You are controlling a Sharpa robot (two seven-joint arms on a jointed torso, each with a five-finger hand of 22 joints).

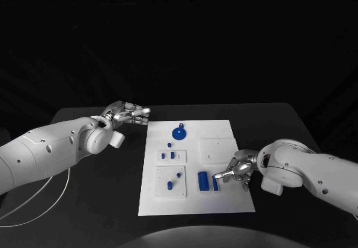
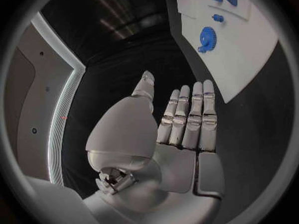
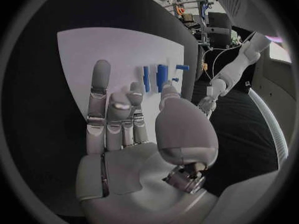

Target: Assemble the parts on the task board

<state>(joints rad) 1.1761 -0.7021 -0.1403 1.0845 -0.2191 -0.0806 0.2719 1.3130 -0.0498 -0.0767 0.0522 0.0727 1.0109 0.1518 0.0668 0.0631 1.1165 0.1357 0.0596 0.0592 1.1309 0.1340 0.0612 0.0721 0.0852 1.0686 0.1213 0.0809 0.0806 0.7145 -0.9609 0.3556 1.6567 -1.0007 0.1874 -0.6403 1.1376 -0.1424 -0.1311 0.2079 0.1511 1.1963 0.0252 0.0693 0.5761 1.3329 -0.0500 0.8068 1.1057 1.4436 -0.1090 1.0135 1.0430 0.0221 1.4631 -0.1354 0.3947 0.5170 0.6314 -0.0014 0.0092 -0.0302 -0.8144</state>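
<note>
The white task board lies in the middle of the table. A blue gear sits near its far edge, and two small blue pieces stand in a small plate below it. A blue block and a thinner blue piece lie near the front. My right hand hovers just right of these two, fingertips close to the thin piece, holding nothing. In the right wrist view its fingers are apart, with the blue block beyond them. My left hand is off the board's far left corner, fingers straight and empty.
A square plate at the board's front left carries two more small blue pieces. Raised white plates sit on the board's right half. A thin white cable loops over the table at the left. The left wrist view shows the gear.
</note>
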